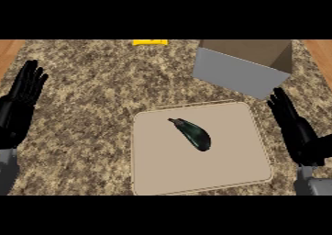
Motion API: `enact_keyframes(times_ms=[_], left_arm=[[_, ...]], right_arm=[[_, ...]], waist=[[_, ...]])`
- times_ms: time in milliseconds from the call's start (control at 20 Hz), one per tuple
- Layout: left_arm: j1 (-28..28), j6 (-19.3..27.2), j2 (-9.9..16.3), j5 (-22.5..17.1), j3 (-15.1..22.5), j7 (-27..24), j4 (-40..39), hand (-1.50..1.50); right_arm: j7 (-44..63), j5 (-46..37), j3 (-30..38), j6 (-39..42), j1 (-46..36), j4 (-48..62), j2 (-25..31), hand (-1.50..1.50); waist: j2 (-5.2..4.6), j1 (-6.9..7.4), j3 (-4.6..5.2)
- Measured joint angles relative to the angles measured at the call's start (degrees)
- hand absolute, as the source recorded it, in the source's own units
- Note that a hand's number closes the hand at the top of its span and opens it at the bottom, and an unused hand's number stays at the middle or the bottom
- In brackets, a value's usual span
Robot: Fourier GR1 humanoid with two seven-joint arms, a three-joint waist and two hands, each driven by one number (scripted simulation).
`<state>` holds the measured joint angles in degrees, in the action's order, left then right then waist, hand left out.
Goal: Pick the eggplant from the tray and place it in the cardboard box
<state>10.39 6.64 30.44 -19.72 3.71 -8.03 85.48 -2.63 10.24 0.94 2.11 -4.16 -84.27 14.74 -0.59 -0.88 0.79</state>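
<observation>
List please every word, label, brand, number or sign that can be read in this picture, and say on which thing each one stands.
There is no readable text in this view.
Cardboard box: plain sides, no print visible.
Tray: plain beige, no marking.
Eggplant: no label.
Yellow object at the counter's far edge: mostly cut off; any writing on it cannot be seen.
</observation>
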Motion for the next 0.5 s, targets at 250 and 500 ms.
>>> enact_keyframes(times_ms=[250,500], left_arm=[[2.88,-2.35,0.41,3.98,3.95,-0.88,0.14,0.00],[5.86,-5.49,0.77,7.10,8.88,-0.23,0.72,0.00]], right_arm=[[3.01,7.63,1.71,8.48,-12.83,6.09,1.11,-1.50],[3.20,9.10,-0.41,21.35,-23.14,14.10,6.39,-1.50]], waist=[[-0.34,2.42,-0.75],[-1.37,4.87,-1.00]])
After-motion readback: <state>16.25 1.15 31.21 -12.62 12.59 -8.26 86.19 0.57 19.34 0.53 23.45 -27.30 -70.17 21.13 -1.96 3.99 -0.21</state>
